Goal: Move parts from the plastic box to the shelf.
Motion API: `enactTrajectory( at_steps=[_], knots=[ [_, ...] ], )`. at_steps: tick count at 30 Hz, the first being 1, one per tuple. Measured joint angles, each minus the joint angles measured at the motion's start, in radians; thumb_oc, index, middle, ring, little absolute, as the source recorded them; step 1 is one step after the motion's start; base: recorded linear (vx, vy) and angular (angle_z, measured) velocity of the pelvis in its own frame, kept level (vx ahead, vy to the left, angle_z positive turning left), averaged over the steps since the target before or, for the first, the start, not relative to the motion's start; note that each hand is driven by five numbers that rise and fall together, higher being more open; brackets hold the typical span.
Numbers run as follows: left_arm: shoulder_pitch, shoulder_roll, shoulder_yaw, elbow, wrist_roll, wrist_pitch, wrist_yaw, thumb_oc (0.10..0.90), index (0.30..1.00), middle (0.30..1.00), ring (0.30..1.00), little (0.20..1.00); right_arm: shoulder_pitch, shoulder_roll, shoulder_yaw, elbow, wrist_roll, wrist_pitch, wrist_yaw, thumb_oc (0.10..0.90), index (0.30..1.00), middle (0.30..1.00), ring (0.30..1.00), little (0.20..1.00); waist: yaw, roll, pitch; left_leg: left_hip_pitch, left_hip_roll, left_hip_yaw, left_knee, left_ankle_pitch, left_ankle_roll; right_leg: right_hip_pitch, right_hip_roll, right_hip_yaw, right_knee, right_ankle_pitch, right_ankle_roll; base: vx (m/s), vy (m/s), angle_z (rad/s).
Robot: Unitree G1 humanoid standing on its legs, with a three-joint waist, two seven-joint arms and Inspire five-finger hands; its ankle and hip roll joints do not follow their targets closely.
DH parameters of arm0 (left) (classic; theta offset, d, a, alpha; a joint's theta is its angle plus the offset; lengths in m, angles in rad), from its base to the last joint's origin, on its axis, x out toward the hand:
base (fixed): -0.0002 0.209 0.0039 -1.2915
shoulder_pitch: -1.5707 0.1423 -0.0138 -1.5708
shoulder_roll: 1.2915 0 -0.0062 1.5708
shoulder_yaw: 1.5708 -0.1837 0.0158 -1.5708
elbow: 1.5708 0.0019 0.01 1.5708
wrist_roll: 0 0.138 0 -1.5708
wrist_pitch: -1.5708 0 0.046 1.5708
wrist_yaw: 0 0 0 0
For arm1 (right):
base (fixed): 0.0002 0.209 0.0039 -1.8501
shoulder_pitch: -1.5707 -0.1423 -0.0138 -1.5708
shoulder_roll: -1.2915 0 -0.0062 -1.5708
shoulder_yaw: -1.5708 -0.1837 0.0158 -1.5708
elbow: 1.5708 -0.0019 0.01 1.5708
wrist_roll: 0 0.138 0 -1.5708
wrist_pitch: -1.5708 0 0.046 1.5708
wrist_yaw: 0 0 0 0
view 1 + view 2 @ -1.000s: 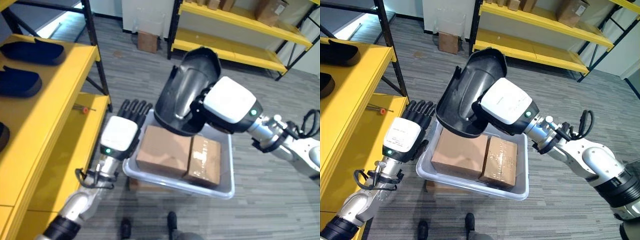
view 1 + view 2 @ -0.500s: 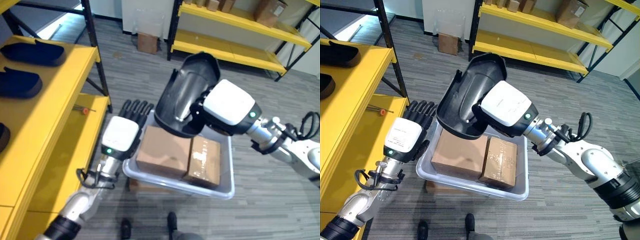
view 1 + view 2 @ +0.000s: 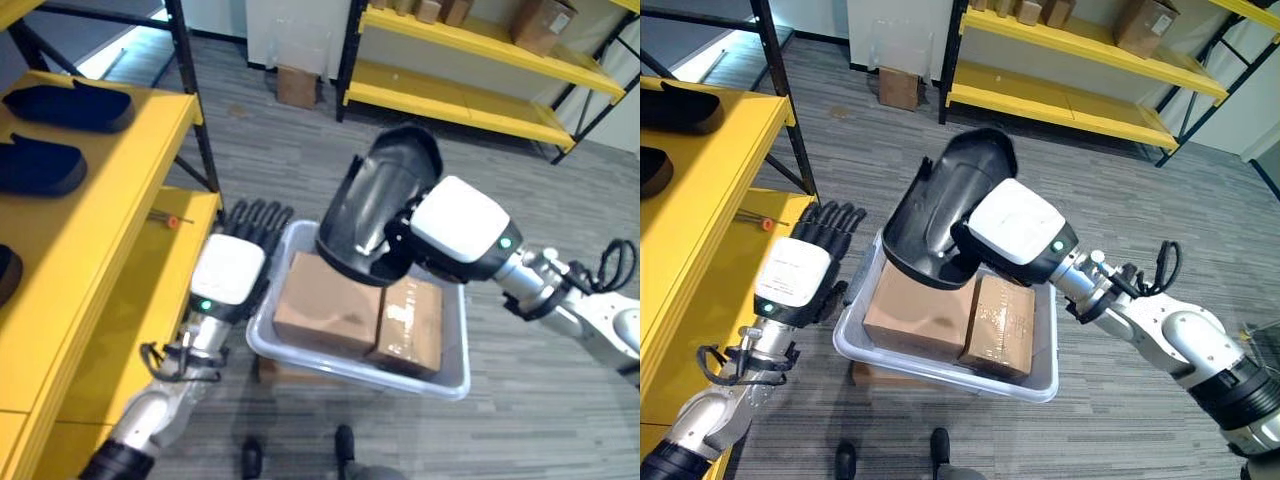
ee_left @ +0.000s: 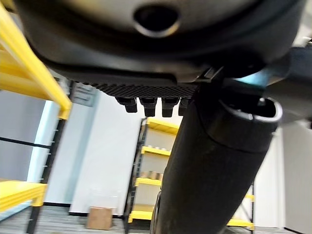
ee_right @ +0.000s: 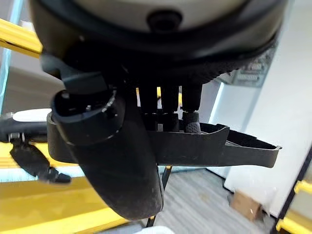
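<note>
Yellow shelf (image 3: 90,260) waited leftward; the black part (image 3: 375,205) was pinched by the right hand (image 3: 1015,235) above the plastic box (image 3: 940,370), probably for transfer, while the left hand (image 3: 228,275) was kept straight-fingered.

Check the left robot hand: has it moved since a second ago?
Yes. The left robot hand has drawn back from the plastic box rim toward the yellow shelf, fingers straight.

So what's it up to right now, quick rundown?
Right hand shut on black plastic part, held above the plastic box. Left hand open beside the box. Two cardboard boxes in it. Yellow shelf to the left.
</note>
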Motion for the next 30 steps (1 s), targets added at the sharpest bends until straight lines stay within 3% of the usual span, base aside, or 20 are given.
enactTrajectory(
  at_steps=[14,20,24,30],
  knots=[
    [0.017,-0.002,0.046,-0.079,-0.008,0.007,0.001,0.900,1.000,1.000,1.000,1.000,0.049,0.023,-0.013,0.018,-0.014,0.007,0.000,0.400,0.300,0.300,0.300,0.300,0.001,0.016,-0.003,0.001,-0.001,-0.008,0.000,-0.001,0.000,0.007,-0.002,-0.013,0.000,-0.005,0.000,0.00,0.003,0.01],
    [-0.074,-0.012,-0.044,-0.111,-0.008,-0.008,0.001,0.900,1.000,1.000,1.000,1.000,0.037,0.054,-0.006,0.065,-0.014,0.023,0.001,0.400,0.300,0.300,0.300,0.300,-0.002,0.019,-0.004,0.002,-0.001,-0.007,0.000,0.000,-0.001,0.007,-0.002,-0.012,0.000,-0.005,0.000,0.00,0.000,0.00],
    [-0.108,-0.030,-0.091,-0.110,-0.008,-0.014,-0.001,0.900,1.000,1.000,1.000,1.000,-0.014,0.062,0.060,0.131,-0.014,0.041,0.003,0.400,0.300,0.300,0.300,0.300,0.000,0.021,-0.005,0.002,-0.001,-0.007,0.000,0.001,-0.002,0.007,-0.002,-0.012,0.000,-0.005,0.000,0.00,0.000,0.00],
    [-0.120,-0.038,-0.123,-0.108,-0.009,-0.017,-0.017,0.900,1.000,1.000,1.000,1.000,-0.037,0.099,0.072,0.152,-0.014,0.046,0.005,0.400,0.300,0.300,0.300,0.300,-0.003,0.022,-0.005,0.002,-0.001,-0.006,0.000,0.003,-0.005,0.007,-0.002,-0.012,0.000,-0.005,0.000,-0.01,0.000,0.00]
  ],
)
